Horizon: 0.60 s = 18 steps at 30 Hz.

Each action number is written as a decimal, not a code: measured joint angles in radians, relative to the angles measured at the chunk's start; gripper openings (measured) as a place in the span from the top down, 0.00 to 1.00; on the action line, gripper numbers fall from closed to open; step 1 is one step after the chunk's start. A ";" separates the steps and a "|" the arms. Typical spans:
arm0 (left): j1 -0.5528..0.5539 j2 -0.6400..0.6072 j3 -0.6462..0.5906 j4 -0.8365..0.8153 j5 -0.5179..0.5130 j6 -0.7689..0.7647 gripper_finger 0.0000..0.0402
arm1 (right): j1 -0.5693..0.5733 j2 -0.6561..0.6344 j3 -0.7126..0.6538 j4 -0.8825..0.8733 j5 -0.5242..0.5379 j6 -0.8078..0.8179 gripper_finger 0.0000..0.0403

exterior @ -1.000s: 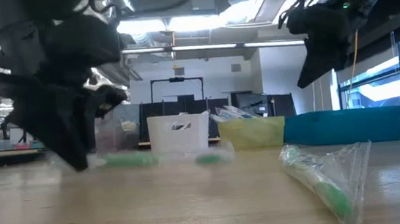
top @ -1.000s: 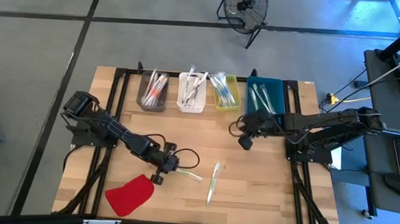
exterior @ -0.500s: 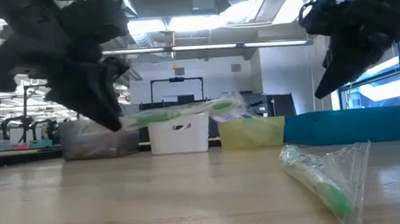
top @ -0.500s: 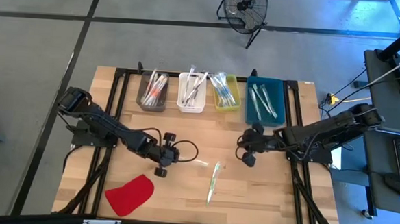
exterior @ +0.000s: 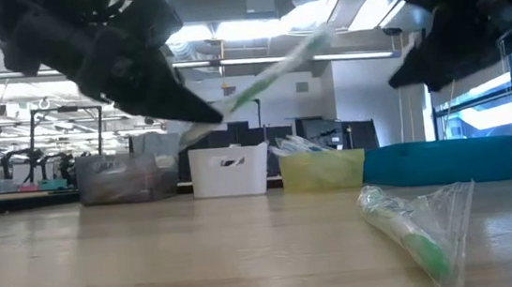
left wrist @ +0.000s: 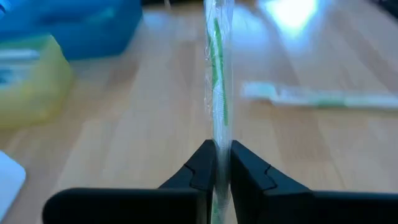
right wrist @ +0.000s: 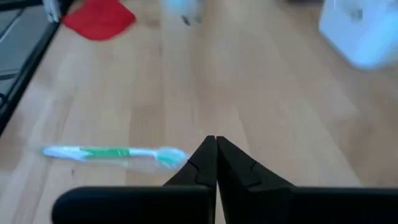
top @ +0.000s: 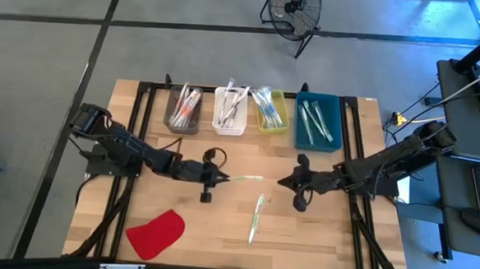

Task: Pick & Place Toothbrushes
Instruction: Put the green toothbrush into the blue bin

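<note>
My left gripper (top: 218,178) is shut on a green toothbrush in a clear wrapper (top: 246,178), held above the table's middle. In the low view this brush (exterior: 277,66) slants upward from the gripper (exterior: 207,120). A second wrapped green toothbrush (top: 255,218) lies flat on the wood nearer the front edge, and also shows in the right wrist view (right wrist: 115,154). My right gripper (top: 285,183) hovers to the right of the held brush, shut and empty (right wrist: 216,152). More toothbrushes lie in the bins at the far edge. My left gripper pinches the wrapped toothbrush near one end (left wrist: 217,138) between its two fingers. The fingers come from the table's left, and the brush runs on in line with them toward the right. It is lifted clear of the table, its free end (exterior: 316,36) tilted upward.
Along the far edge stand a dark grey bin (top: 183,119), a white bin (top: 229,127), a yellow bin (top: 272,128) and a blue bin (top: 316,143). A flat red piece (top: 156,233) lies near the front left. Bare wood lies between the grippers and the bins.
My left gripper has gone up and toward the right and far edges, tipping upward, and has lifted the toothbrush clear of the table; the brush's free end now slants up. My right gripper has come from the blue bin toward the table's middle.
</note>
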 joint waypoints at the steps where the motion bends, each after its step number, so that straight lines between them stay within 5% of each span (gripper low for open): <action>1: 0.009 0.000 -0.016 0.050 0.000 0.004 0.94 | 0.007 0.000 0.000 0.021 0.012 -0.021 0.98; 18: 0.058 0.061 -0.027 0.496 0.024 0.019 0.94 | 0.008 0.093 0.000 0.352 0.056 -0.249 0.78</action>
